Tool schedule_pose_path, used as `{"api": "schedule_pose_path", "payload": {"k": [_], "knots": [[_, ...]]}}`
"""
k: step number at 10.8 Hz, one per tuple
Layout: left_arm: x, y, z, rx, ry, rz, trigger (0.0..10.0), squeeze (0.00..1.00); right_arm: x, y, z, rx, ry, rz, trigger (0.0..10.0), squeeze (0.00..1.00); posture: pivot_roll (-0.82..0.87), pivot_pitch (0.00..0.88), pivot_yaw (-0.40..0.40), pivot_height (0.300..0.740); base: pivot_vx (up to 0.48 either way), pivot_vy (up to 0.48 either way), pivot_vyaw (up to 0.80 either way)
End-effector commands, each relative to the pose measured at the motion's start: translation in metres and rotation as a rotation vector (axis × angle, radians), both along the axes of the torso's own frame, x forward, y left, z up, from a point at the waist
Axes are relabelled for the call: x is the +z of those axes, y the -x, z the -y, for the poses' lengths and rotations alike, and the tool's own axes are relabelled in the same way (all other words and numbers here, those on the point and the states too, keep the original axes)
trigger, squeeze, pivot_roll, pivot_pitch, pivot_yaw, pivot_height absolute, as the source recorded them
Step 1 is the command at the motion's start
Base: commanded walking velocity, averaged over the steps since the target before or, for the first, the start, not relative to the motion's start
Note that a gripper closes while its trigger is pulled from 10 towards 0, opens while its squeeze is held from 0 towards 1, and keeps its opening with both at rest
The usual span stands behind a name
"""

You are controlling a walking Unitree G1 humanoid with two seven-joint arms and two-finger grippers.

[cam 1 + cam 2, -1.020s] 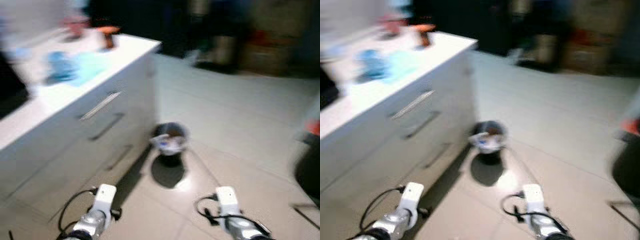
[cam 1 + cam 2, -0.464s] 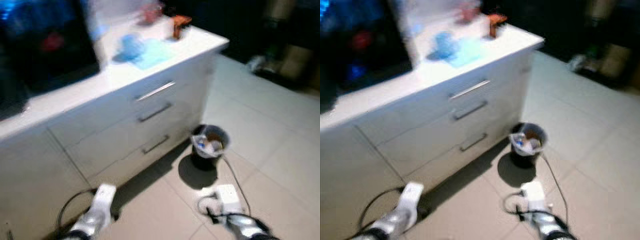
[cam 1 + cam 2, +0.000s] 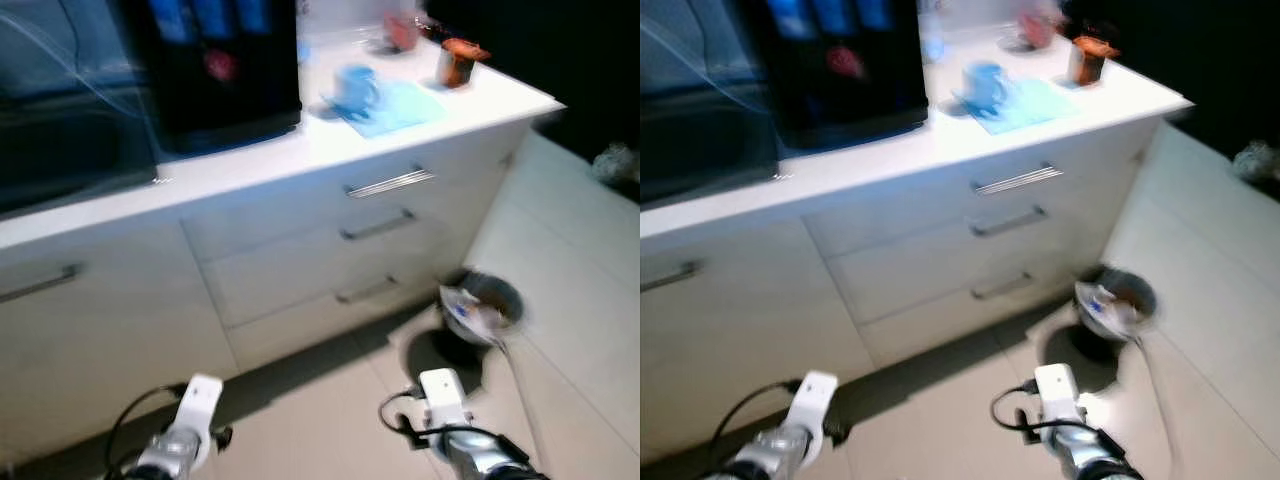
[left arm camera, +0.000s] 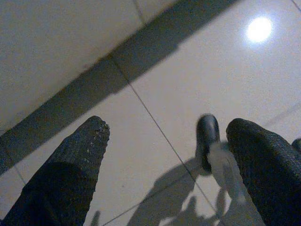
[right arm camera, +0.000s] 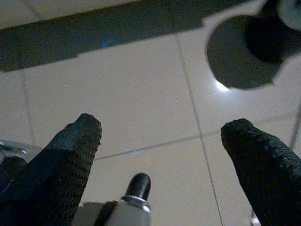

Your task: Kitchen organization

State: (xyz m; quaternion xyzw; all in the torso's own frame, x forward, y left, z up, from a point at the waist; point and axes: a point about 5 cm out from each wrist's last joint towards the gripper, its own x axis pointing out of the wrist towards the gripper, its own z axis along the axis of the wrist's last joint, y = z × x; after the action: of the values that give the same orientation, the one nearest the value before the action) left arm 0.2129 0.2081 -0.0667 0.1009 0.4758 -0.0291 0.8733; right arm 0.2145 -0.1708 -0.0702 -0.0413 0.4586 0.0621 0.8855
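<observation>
White counter [image 3: 250, 165] over drawers [image 3: 330, 250]; pale tiled floor [image 3: 330, 420] below.

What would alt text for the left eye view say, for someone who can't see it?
A slightly blurred look down at a white kitchen counter with three drawers, a blue cup on a blue cloth on top. A small bin stands on the tiled floor; both arms hang low.

Home kitchen: white counter [image 3: 250, 165] with handled drawers [image 3: 380, 225], black appliance [image 3: 215, 60] and blue cup [image 3: 355, 85] on countertop, small waste bin [image 3: 483, 310] on tiled floor [image 3: 580, 260].
</observation>
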Motion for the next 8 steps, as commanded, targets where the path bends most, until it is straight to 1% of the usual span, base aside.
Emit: {"api": "schedule_pose_path", "payload": {"k": [1, 2, 3, 4, 6, 7, 8], "knots": [[0.0005, -0.0010, -0.0002, 0.028, 0.002, 0.011, 10.0, 0.00, -0.0008, 0.0027, 0.0085, -0.072, -0.026, -0.009, 10.0, 0.00, 0.03, 0.000, 0.048, 0.740, 0.000, 0.000, 0.00], [-0.0006, 0.0006, 0.0004, 0.040, 0.012, -0.001, 10.0, 0.00, -0.0012, 0.0034, 0.0054, -0.061, -0.063, -0.016, 10.0, 0.00, 0.03, 0.000, 0.047, 0.740, 0.000, 0.000, 0.00], [-0.0014, 0.0017, 0.0014, 0.040, 0.018, -0.008, 10.0, 0.00, -0.0016, 0.0039, 0.0045, -0.049, -0.064, -0.020, 10.0, 0.00, 0.03, 0.000, 0.045, 0.740, 0.000, 0.000, 0.00], [-0.0020, 0.0022, 0.0058, 0.019, 0.055, 0.004, 10.0, 0.00, -0.0020, 0.0047, 0.0052, -0.039, -0.054, -0.029, 10.0, 0.00, 0.03, 0.000, 0.040, 0.740, 0.000, 0.000, 0.00], [-0.0027, 0.0031, 0.0067, 0.021, 0.069, -0.002, 10.0, 0.00, -0.0019, 0.0045, 0.0065, -0.018, -0.017, -0.023, 10.0, 0.00, 0.03, 0.000, 0.036, 0.740, 0.000, 0.000, 0.00], [-0.0028, 0.0034, 0.0069, 0.021, 0.076, -0.001, 10.0, 0.00, -0.0007, 0.0026, 0.0101, -0.020, 0.041, -0.002, 10.0, 0.00, 0.03, 0.000, 0.036, 0.740, 0.000, 0.000, 0.00], [-0.0030, 0.0036, 0.0079, 0.017, 0.083, 0.000, 10.0, 0.00, 0.0007, 0.0009, 0.0130, -0.038, 0.045, 0.009, 10.0, 0.00, 0.03, 0.000, 0.037, 0.740, 0.000, 0.000, 0.00]]}}
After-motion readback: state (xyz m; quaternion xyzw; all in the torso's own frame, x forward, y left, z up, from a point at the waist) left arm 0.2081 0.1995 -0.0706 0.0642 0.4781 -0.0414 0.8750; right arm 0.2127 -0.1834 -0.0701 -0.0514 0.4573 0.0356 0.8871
